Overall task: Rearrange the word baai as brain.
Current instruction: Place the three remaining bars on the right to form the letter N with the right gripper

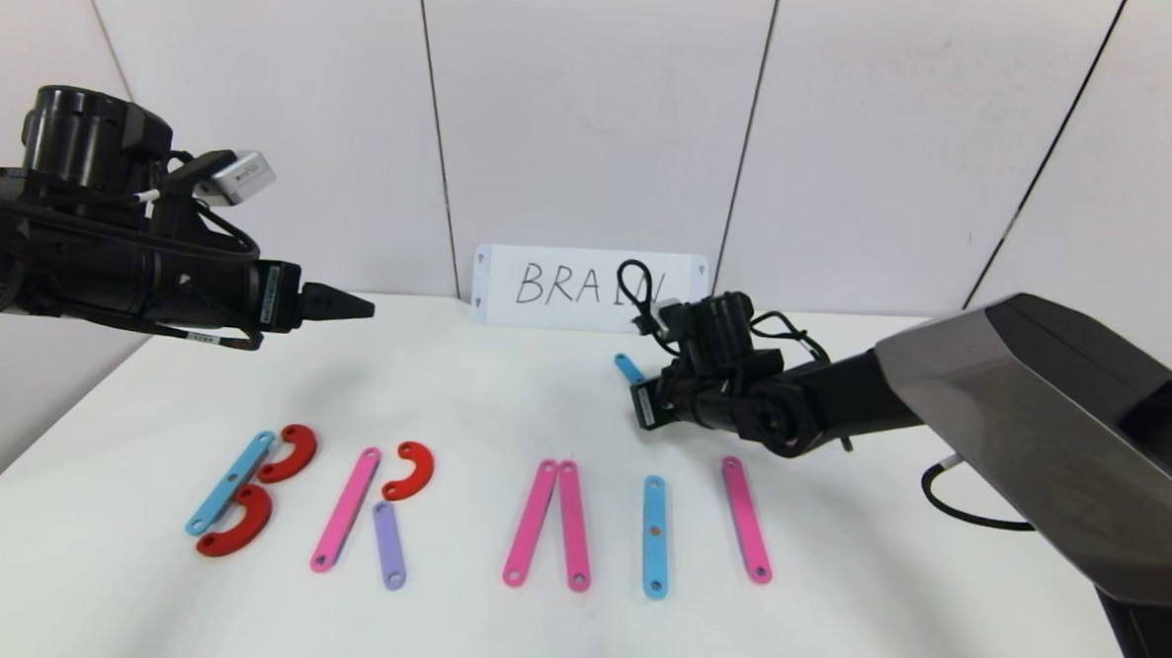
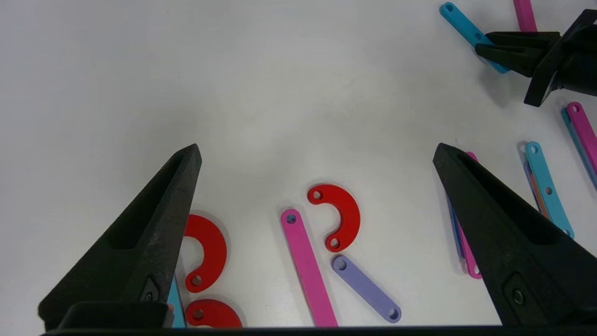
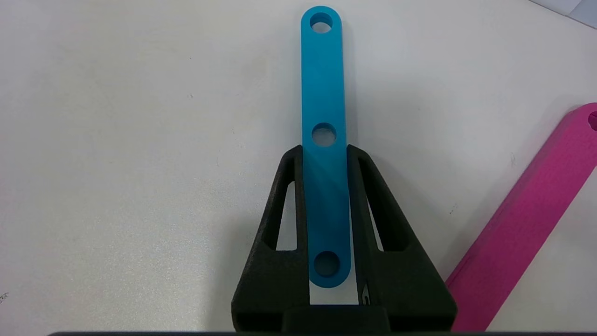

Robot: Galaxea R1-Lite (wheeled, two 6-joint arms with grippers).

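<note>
Right gripper point(image 3: 325, 154) pinches a blue strip point(image 3: 324, 93) across its width, behind the letter row near the lone pink strip point(image 1: 746, 519). Left gripper point(image 1: 350, 307) hangs spread above the B's red arc point(image 1: 289, 452). Risk: the thin strip could twist in the grip, or swing down and knock the pink strip askew.

bg: white panel wall point(image 1: 596, 102) w/ dark seams | white table point(image 1: 573, 635) - even light
</note>
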